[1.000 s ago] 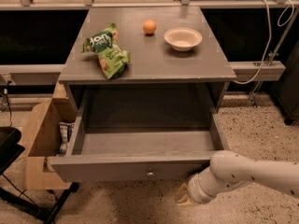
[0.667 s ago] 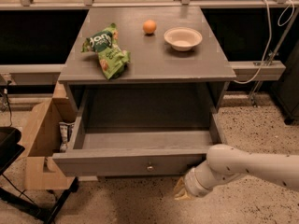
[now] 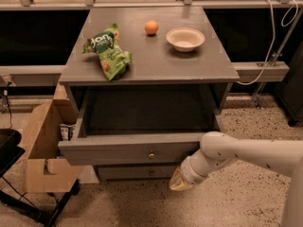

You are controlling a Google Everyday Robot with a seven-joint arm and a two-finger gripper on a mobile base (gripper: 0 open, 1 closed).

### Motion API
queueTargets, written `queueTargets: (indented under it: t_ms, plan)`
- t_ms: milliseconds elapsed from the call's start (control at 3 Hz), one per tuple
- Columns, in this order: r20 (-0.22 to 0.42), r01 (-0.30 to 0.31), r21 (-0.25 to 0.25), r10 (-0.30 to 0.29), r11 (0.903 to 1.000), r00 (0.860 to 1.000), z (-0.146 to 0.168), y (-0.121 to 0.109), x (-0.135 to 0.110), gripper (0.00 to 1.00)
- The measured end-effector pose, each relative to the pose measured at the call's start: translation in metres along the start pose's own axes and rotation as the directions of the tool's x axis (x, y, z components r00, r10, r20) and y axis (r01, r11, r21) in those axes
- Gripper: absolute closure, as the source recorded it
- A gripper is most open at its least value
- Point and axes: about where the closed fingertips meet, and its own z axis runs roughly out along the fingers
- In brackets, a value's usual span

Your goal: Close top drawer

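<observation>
My gripper (image 3: 180,180) hung low at the front-right of the cabinet (image 3: 210,67), just under the bottom edge of the top drawer (image 3: 109,151) & in front of a lower drawer (image 3: 128,172). It was closed up; couldn't tell whether it touched the panel. Top drawer stood pulled well out, knob (image 3: 151,155) at centre. On the cabinet top: chip bag (image 3: 109,53), orange (image 3: 151,27), bowl (image 3: 185,38), all apart. Cardboard box (image 3: 40,141) beside the cabinet, view-left.

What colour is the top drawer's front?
Grey drawer front, camera view; hand below its right end.
</observation>
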Motion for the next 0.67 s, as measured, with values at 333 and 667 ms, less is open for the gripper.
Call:
queueTargets:
  t_ms: [333, 667]
  plan:
    - [-0.001, 0.005, -0.010, -0.005, 0.9999, 1.000, 0.006, -0.030, -0.004, 1.00]
    - [-0.008, 0.001, 0.002, 0.000, 1.0000, 1.000, 0.006, -0.062, -0.009, 1.00]
